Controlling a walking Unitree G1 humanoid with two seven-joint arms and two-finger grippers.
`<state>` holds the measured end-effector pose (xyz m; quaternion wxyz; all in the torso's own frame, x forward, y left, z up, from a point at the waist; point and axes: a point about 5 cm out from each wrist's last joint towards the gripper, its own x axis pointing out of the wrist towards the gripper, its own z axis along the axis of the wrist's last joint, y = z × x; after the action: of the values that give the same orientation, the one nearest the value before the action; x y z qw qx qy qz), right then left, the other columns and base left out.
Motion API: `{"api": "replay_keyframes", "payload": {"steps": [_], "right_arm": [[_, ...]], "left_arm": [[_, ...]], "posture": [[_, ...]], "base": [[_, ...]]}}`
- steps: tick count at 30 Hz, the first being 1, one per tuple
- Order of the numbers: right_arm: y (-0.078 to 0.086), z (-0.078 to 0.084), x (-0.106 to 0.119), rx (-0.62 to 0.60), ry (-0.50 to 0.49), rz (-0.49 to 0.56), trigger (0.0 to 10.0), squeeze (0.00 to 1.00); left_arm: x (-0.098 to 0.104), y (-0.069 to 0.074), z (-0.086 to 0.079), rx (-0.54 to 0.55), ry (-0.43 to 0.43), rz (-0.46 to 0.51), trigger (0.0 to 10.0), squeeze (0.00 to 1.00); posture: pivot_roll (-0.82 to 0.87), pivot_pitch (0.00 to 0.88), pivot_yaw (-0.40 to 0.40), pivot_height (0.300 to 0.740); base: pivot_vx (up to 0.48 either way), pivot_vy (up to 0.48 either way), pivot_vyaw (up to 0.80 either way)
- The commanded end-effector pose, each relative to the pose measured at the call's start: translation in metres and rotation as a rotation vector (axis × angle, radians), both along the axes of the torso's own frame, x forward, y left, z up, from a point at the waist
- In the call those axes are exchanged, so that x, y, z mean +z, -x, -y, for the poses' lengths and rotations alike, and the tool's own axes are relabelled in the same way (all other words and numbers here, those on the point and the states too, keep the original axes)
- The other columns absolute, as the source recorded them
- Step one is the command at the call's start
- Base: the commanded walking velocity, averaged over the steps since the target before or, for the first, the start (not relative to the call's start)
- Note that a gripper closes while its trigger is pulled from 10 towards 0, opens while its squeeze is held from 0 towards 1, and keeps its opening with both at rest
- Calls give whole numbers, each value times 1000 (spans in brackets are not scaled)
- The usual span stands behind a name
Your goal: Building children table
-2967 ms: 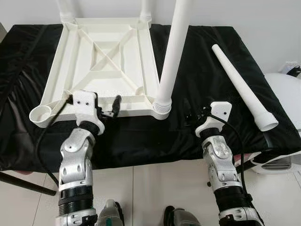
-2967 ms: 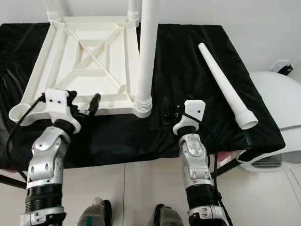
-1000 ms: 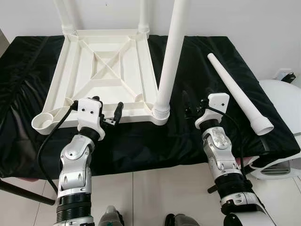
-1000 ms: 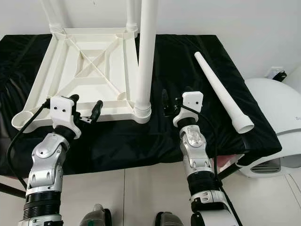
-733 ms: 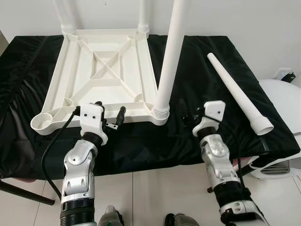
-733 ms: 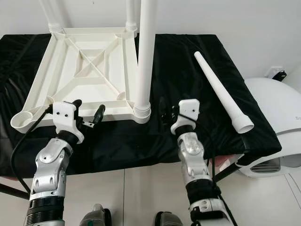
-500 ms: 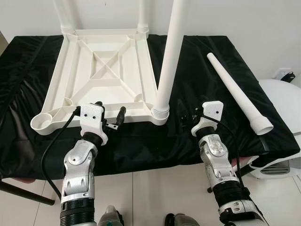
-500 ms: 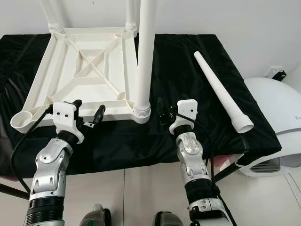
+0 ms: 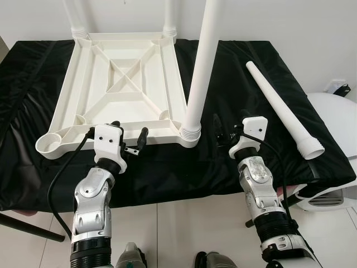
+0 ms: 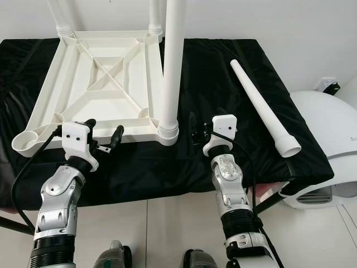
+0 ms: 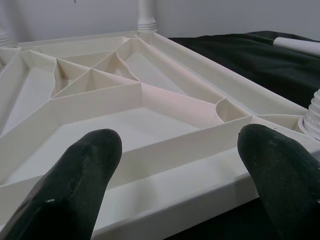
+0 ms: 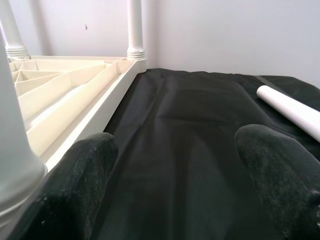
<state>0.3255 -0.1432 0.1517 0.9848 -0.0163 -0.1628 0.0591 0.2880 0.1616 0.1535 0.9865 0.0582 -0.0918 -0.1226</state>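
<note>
Black cloth (image 9: pixel 251 72) covers the surface, where an upturned white tabletop (image 9: pixel 120 89) lies with three legs standing in its corners, the near one (image 9: pixel 198 72) upright. A loose leg (image 9: pixel 281 106) lies to the right. Left gripper (image 9: pixel 128 134) hovers at the tabletop's near edge, jaws spread; right gripper (image 9: pixel 223 128) sits beside the near leg, jaws released.

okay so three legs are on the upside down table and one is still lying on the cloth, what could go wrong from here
1. The loose leg lies on the black cloth, its wide end close to the cloth's right edge; a clumsy grasp by the open right gripper might roll it off.
2. Swinging that long leg toward the empty corner socket on the robot's left may knock the mounted near leg.
3. The open left gripper sits at the tabletop rim; a push there could slide it on the cloth.
</note>
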Motion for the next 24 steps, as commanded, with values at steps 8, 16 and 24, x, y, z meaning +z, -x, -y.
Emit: {"api": "replay_keyframes", "payload": {"steps": [8, 16, 24], "right_arm": [[-4, 2, 2, -9, 1, 0, 10000, 0], [-6, 5, 6, -15, 5, 10, 10000, 0], [-7, 6, 7, -18, 11, 19, 10000, 0]], "left_arm": [[2, 4, -13, 144, -5, 27, 10000, 0], [3, 4, -10, 107, -25, 37, 10000, 0], [1, 0, -3, 42, -82, 22, 10000, 0]], "posture": [[106, 110, -58, 740], [98, 100, -58, 740], [92, 92, -50, 740]], "base": [[0, 0, 0], [0, 0, 0], [0, 0, 0]]}}
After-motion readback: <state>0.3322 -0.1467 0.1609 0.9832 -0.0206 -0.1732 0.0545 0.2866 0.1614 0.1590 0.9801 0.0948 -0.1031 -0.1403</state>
